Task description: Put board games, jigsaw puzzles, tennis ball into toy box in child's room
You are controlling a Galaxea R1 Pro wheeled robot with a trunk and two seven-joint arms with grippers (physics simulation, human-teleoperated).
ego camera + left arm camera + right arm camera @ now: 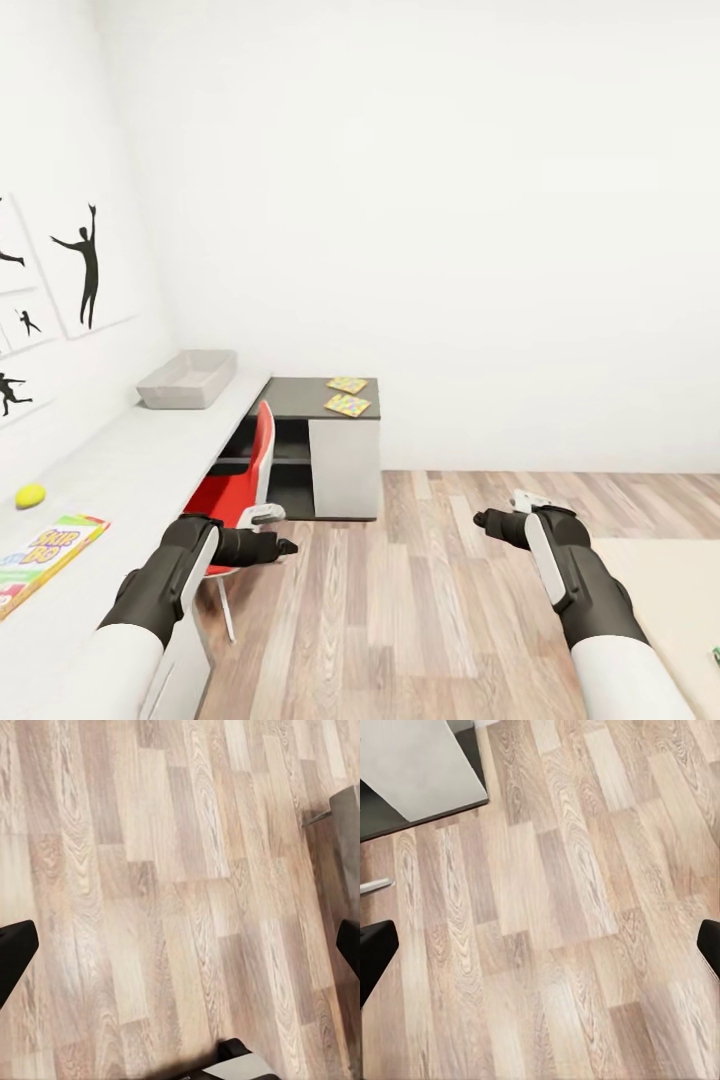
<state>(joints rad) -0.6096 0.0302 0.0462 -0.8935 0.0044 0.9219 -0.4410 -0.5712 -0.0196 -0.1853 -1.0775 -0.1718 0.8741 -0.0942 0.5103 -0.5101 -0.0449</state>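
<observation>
While both grippers are wide open and empty, I should approach the near-left ball (30, 495) squarely.

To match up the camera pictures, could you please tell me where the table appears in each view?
Head view: the table runs along the left wall to a dark corner section.
Left wrist view: a grey panel at the picture's edge may be part of it; I cannot tell.
Right wrist view: what looks like its white cabinet side sits in one corner.
Shared landmark: the wooden floor appears in all three.
</observation>
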